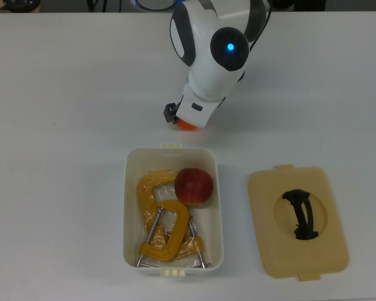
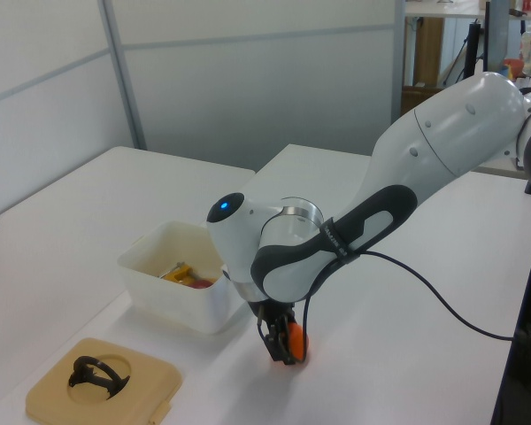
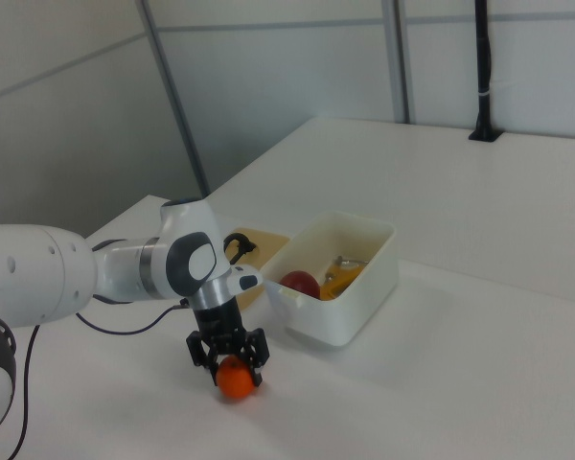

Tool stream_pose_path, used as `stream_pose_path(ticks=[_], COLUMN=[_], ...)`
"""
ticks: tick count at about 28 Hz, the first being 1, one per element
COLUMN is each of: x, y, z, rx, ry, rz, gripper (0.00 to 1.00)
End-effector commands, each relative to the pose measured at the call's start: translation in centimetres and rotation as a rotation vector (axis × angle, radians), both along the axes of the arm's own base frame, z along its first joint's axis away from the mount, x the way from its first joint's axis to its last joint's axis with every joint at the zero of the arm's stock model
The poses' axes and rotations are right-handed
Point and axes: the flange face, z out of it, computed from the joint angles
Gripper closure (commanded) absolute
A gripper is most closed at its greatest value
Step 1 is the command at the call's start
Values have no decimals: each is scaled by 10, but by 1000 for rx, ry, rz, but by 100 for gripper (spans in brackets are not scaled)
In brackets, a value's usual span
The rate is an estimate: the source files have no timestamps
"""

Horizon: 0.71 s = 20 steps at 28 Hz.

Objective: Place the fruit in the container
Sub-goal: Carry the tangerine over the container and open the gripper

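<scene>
- We've got the gripper (image 3: 232, 362) down at table level with its fingers spread either side of the orange (image 3: 236, 379). Whether they're actually pinching it we can't tell, and the orange sits on the white table (image 1: 62, 125).
- In the top view the arm (image 1: 216, 50) covers most of the orange, with only a sliver (image 1: 187, 125) poking out just beyond the container's far short end.
- In the left view the orange (image 2: 296, 340) sits just to the right of the container (image 2: 173, 297), close to it but not touching.
- The container (image 1: 130, 207) is open and the dark red apple (image 1: 193, 185) is already inside, toward the top view's right wall in the far half.
- Sharing the tub with the apple are yellow C-clamps (image 1: 164, 226). They fill the top view's left side and the near end, and the apple rests against them.
- The beige lid (image 1: 263, 213) with its black handle (image 1: 302, 215) lies flat on the table to the top view's right of the container, apart from it.
</scene>
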Motion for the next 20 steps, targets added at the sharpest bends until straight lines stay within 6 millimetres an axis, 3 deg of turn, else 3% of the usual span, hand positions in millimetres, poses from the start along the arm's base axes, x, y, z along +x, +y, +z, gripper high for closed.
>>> stream_pose_path(ticks=[1, 2, 3, 6, 8, 16, 20], x=[15, 17, 21, 31, 43, 60, 82], y=[-16, -18, -20, -23, -36, -49, -55], z=[48, 57, 79, 106, 129, 162, 177], rx=[24, 29, 46, 71, 85, 98, 171], ry=[-82, -98, -134, -186, -238, -339, -551], rz=[24, 17, -2, -33, -80, -165, -301], gripper=[67, 67, 67, 67, 67, 67, 62])
